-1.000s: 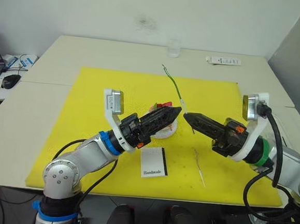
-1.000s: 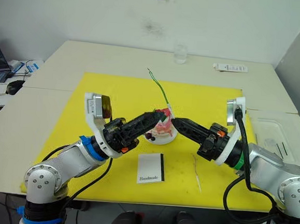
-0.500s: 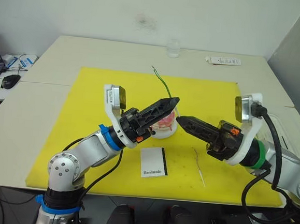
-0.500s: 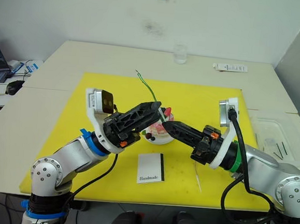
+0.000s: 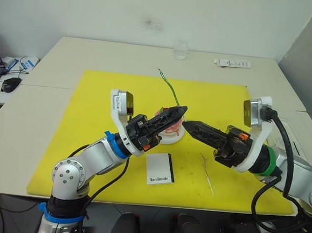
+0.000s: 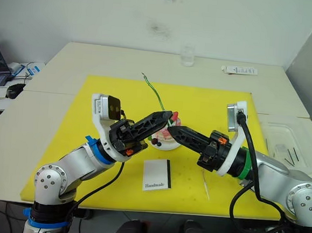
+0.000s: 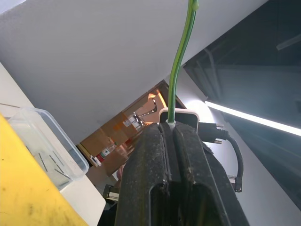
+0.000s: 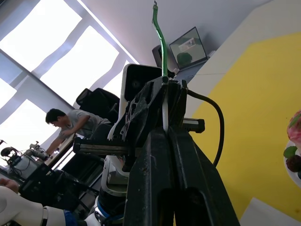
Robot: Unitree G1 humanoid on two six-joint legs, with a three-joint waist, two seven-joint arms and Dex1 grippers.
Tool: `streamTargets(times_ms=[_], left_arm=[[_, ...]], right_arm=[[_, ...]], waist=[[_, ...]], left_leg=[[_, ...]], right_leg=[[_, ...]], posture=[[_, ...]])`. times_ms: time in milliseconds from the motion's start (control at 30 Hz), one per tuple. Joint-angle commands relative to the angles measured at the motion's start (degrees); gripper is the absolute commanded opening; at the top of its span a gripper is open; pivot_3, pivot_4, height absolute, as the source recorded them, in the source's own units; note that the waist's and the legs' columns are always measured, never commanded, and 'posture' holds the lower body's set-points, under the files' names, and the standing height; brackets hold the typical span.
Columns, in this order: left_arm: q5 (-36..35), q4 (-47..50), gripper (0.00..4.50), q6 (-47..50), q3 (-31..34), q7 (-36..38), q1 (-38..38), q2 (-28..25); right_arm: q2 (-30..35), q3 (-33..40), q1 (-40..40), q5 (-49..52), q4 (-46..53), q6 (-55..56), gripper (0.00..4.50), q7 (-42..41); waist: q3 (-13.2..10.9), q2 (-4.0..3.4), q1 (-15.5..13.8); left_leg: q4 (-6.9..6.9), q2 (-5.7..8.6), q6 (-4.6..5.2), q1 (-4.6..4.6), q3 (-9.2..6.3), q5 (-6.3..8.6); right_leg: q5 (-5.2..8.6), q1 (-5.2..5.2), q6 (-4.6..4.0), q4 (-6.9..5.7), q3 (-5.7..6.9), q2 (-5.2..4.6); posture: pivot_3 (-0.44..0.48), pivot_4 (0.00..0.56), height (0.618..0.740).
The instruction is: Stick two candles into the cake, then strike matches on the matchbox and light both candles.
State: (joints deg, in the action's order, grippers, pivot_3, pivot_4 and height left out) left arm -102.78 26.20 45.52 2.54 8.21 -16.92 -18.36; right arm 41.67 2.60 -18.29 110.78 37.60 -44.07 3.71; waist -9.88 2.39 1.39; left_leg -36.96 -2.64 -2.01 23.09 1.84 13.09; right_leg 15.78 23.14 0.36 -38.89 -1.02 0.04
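Candles are apart: the greenish candle [image 5: 167, 86] is gripped above the cake [image 5: 171, 130], and the brownish-pink candle [image 5: 208, 173] lies on the yellow mat [image 5: 92, 100].
Nearest to the robot, the matchbox [image 5: 160, 168] lies flat on the mat, and the brownish-pink candle is beside it on the right. Further, the left gripper [image 5: 182, 110] has its fingers [image 7: 160, 155] clenched on the white stick end of the greenish candle, which rises tilted up and away from the cake. The right gripper [image 5: 188, 124] points its pressed-together fingers [image 8: 164, 155] at the same place, tip close to the left one, just beside the cake. Far on the desk [image 5: 85, 51] stand a small glass [image 5: 180, 50] and a white strip [image 5: 232, 63].
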Motion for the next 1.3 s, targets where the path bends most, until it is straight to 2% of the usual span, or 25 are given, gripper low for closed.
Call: streamTargets(times_ms=[33,100,267,367,467,600,800,1000,1300], left_arm=[[-0.89,1.1,0.01,-0.39,-0.29,1.54,-0.18,-0.04],[0.01,1.14,0.0,-0.46,-0.13,2.02,-0.29,-0.22],[10.41,2.17,0.0,-3.62,1.8,2.85,-4.26,-1.57],[18.78,2.39,0.0,-3.87,2.9,5.82,-6.15,-6.54],[27.04,2.2,0.0,-4.5,3.58,11.18,-6.57,-12.46],[41.59,-1.87,0.0,-9.86,3.66,18.19,-6.07,-18.64],[56.02,-7.49,0.0,-17.3,-1.36,32.56,-3.4,-22.08],[66.26,-17.02,0.0,-25.41,-4.36,35.77,-6.98,-15.64],[69.69,-24.4,0.0,-26.68,-2.06,36.03,-10.34,-9.74]], right_arm=[[0.75,0.06,0.02,1.5,0.89,0.86,0.19,-0.23],[1.08,0.37,0.18,0.91,0.61,0.85,0.62,-0.29],[6.0,3.06,1.34,-4.76,0.38,-2.02,2.33,-4.39],[11.54,4.1,1.41,-18.78,1.95,-3.49,3.41,-13.67],[14.48,3.45,0.77,-31.68,2.79,-1.43,4.49,-20.49],[16.8,-0.19,-0.25,-49.85,3.53,4.08,4.49,-29.66],[14.7,-4.02,-2.3,-59.39,3.38,5.63,4.49,-35.62],[11.13,-5.81,-1.58,-64.3,3.47,5.31,4.49,-37.22],[6.35,-7.46,-1.77,-67.47,6.2,2.3,4.49,-35.44]], waist=[[0.0,0.0,0.0],[0.0,0.0,0.0],[-0.01,0.01,-0.08],[-0.01,0.0,-0.2],[-0.02,-0.01,-0.05],[-0.03,-0.03,-0.07],[-0.05,-0.04,-0.06],[-0.06,-0.02,-0.76],[-0.06,-0.02,-1.12]], left_leg=[[0.0,0.0,0.0,0.0,0.0,0.0],[0.0,-0.01,0.0,0.0,-0.01,0.0],[0.01,0.01,0.0,0.02,-0.02,0.0],[0.0,0.05,0.0,0.03,0.0,0.0],[0.07,0.0,0.0,0.02,0.03,0.0],[0.18,-0.01,0.0,0.02,0.0,0.0],[0.27,-0.08,-0.01,0.07,0.04,0.01],[0.2,-0.05,0.0,0.27,-0.03,0.01],[0.13,-0.08,0.01,0.41,-0.1,0.01]], right_leg=[[0.0,0.0,0.0,0.0,0.01,0.0],[0.0,0.0,0.0,0.01,0.01,0.0],[0.0,0.02,0.0,0.01,0.02,0.0],[0.0,0.02,0.0,0.05,0.02,0.0],[0.02,0.06,-0.03,0.11,0.02,0.02],[0.07,0.1,-0.11,0.16,0.09,0.1],[0.08,0.14,-0.12,0.28,0.06,-0.01],[0.08,0.2,-0.12,0.32,0.19,-0.12],[0.06,0.31,-0.09,0.27,0.23,-0.11]], posture=[[0.0,0.15,0.74],[0.0,0.15,0.74],[0.0,0.15,0.74],[0.0,0.15,0.74],[0.0,0.15,0.74],[0.0,0.15,0.74],[0.0,0.15,0.74],[0.0,0.15,0.74],[0.0,0.15,0.74]])
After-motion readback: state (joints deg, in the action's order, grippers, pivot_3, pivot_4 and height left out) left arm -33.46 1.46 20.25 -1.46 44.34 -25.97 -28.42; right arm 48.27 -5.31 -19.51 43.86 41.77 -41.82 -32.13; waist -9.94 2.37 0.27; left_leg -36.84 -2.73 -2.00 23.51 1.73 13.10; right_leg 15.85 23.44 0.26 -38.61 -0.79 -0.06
